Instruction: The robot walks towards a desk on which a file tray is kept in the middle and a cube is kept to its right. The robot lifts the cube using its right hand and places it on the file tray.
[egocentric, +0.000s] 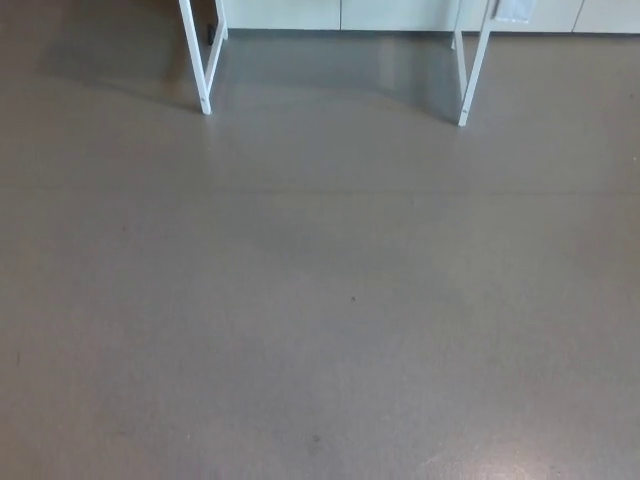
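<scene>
1. We see the grey floor (320, 320) and, well ahead of us, the white bench legs with white panels behind them.
2. The cube and the file tray are out of view, and we judge neither has been touched yet.
3. Neither the left hand nor the right hand shows, so we cannot tell how the fingers stand.
4. Still to do: the walk, the grasp and the placing.

No part of the robot's body shows in the head view. The left hand is not in view, and no left forearm or wrist comes in from the picture's left edge. The right hand is likewise not in view, and the right edge shows no arm either. Whether the fingers of either hand are apart or closed cannot be told, nor how the arms are held. The view slants downward and ahead, so the head is probably pitched forward, though that is only read from the angle.
</scene>
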